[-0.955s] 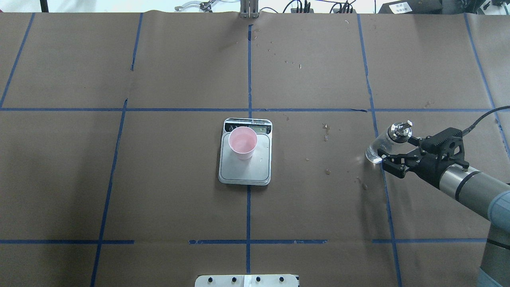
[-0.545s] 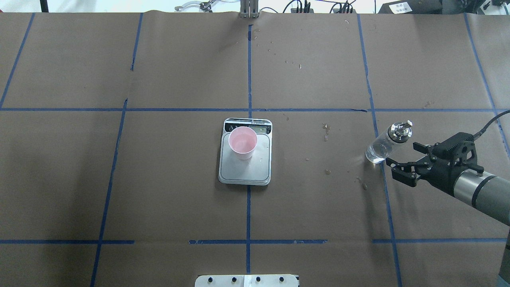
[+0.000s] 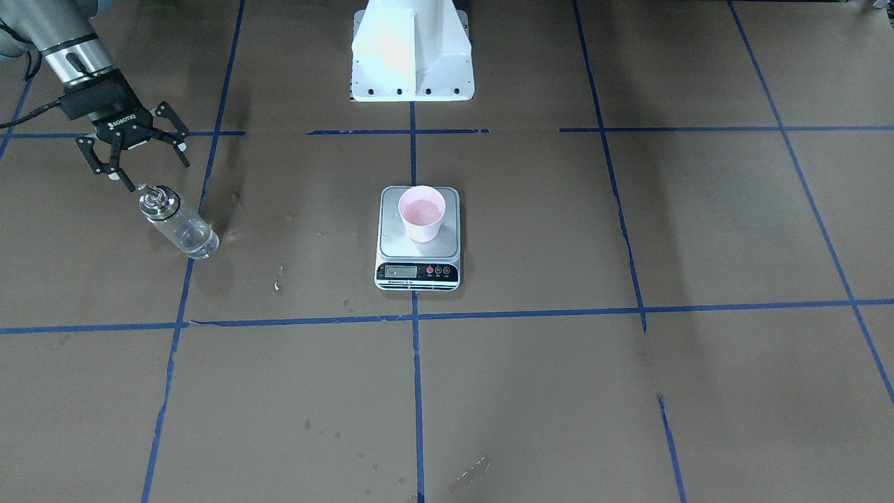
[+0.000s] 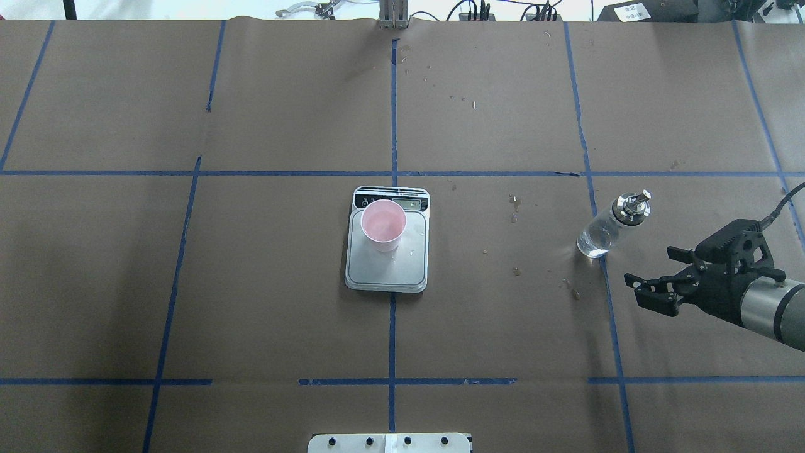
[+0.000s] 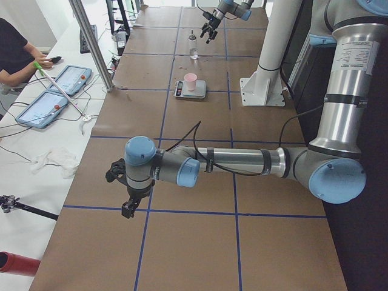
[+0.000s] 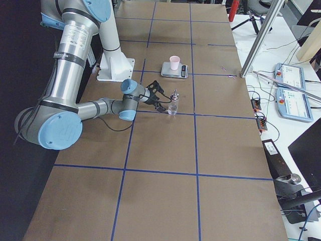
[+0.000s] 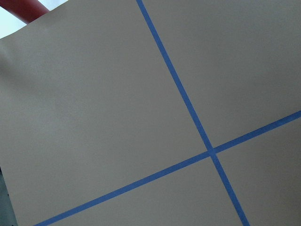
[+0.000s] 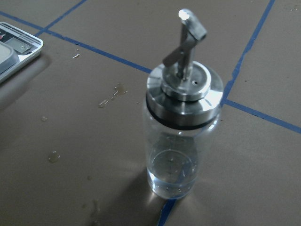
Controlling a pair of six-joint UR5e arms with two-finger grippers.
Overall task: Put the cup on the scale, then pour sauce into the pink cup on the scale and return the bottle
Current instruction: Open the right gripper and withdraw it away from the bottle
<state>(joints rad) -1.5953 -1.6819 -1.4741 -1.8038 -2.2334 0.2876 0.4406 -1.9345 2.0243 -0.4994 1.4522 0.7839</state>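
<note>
Return step, apparently done: glass bottle [image 4: 609,228] upright on counter [image 4: 503,327], well right of scale [image 4: 385,267] bearing pink cup [image 4: 383,224]; right gripper [image 4: 649,265] farther right, jaws apart; left gripper [image 5: 124,194] jaws: open; next, arm retreat only.

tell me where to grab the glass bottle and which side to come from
Grip the bottle around its clear round body, midway up, below the metal cap. It stands upright and the spout juts up off the cap, so a top grasp looks awkward. Probably best to come in level from the robot's right, where the open right hand faces it.
</note>
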